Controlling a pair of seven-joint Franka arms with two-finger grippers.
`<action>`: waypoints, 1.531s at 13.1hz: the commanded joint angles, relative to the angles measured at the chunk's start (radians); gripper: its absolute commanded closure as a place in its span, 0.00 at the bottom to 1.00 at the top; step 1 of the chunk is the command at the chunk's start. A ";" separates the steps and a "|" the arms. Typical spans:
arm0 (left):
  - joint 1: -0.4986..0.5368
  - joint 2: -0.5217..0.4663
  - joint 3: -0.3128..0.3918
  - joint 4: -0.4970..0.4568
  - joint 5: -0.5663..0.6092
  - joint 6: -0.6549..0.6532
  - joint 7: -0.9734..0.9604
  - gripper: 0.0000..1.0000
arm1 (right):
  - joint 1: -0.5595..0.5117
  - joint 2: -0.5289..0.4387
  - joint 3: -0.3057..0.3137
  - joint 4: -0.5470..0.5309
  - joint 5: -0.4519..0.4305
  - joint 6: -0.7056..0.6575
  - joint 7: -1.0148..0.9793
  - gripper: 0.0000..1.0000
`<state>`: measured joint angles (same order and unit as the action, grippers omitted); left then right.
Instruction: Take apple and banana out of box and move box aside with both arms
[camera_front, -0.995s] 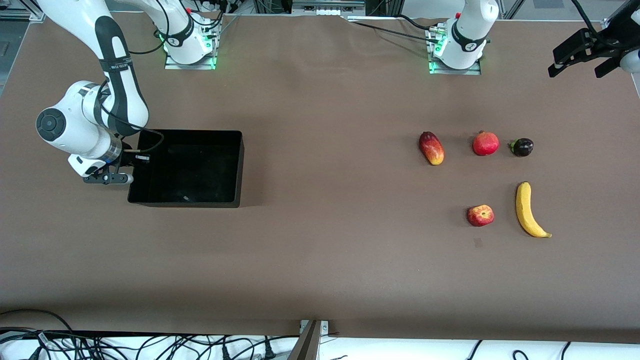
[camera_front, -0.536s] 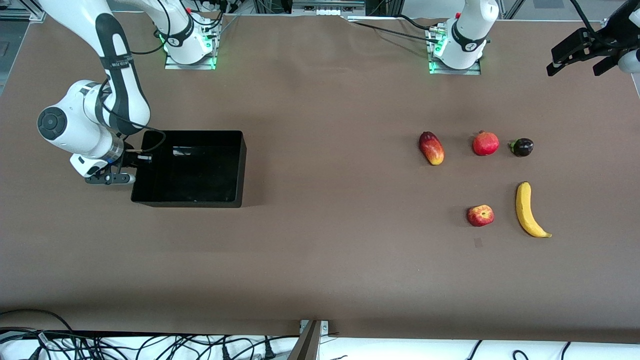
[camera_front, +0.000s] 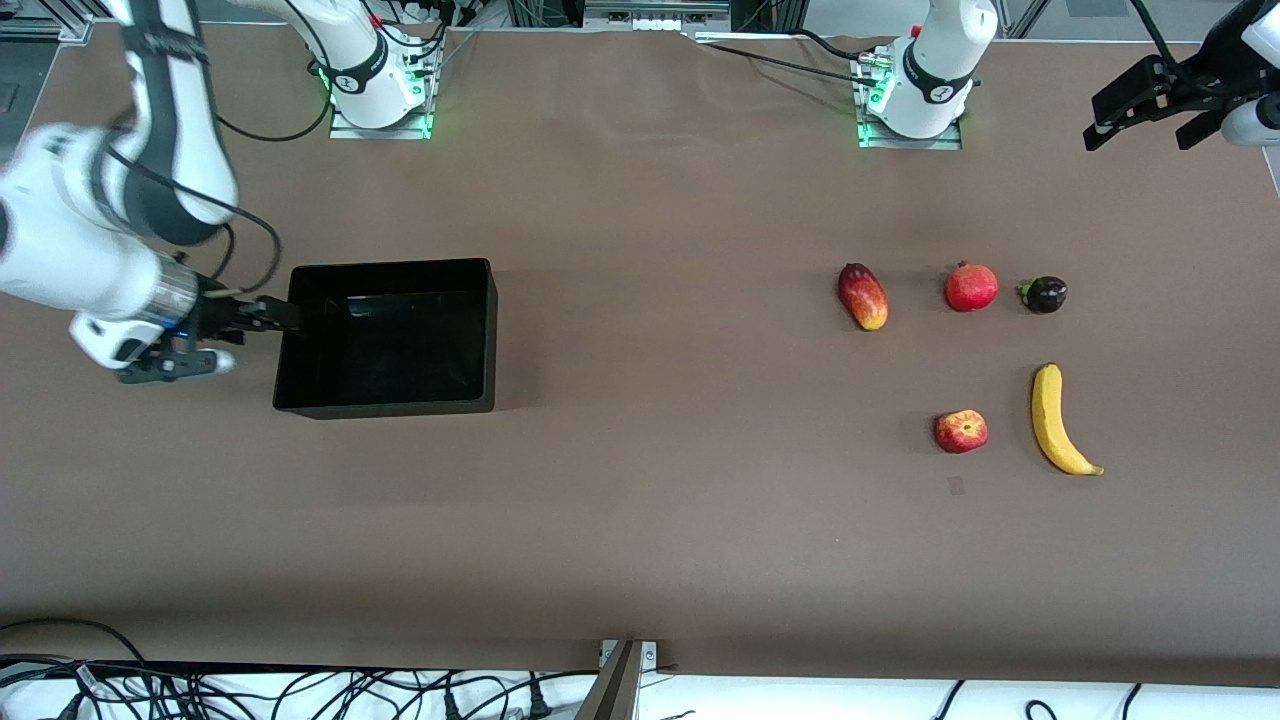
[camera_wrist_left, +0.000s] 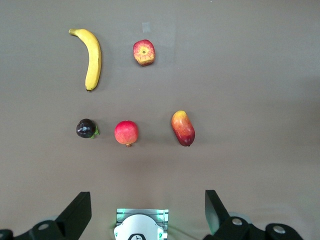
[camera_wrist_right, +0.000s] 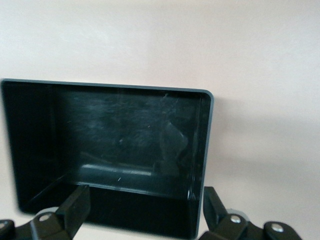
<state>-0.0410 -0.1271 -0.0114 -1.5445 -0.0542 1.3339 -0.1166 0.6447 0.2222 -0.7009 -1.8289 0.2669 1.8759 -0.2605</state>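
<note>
The black box (camera_front: 385, 404) sits open-topped toward the right arm's end of the table, nothing inside it. My right gripper (camera_front: 274, 314) is open well above the box's end wall, holding nothing. In the right wrist view its fingers (camera_wrist_right: 75, 206) stand wide apart with the box well below them. The apple (camera_front: 961, 431) and banana (camera_front: 1062, 420) lie toward the left arm's end. My left gripper (camera_front: 1148, 98) hangs open high above that end. The left wrist view looks down on the banana (camera_wrist_left: 91, 59) and apple (camera_wrist_left: 144, 52) past the open gripper (camera_wrist_left: 146, 212).
Three other fruits lie in a row farther from the front camera than the apple: an oblong red-yellow fruit (camera_front: 863, 296), a round red fruit with a crown tip (camera_front: 971, 287) and a small dark purple fruit (camera_front: 1044, 294). Cables run along the table's front edge.
The right gripper opened and let go of the box's end wall, and its arm drew back toward its end of the table. The box shifted slightly toward the table's middle.
</note>
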 joint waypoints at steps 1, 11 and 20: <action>-0.005 0.000 -0.001 0.007 -0.001 -0.015 -0.052 0.00 | 0.025 -0.010 -0.003 0.133 -0.067 -0.156 0.073 0.00; -0.002 0.000 0.002 0.000 -0.001 -0.018 -0.074 0.00 | -0.348 -0.246 0.412 0.156 -0.207 -0.342 0.098 0.00; -0.002 0.000 0.001 -0.011 0.023 -0.019 -0.071 0.00 | -0.488 -0.304 0.555 0.068 -0.241 -0.254 0.093 0.00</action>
<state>-0.0404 -0.1219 -0.0113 -1.5529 -0.0505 1.3233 -0.1876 0.1748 -0.0757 -0.1645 -1.7687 0.0378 1.6138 -0.1824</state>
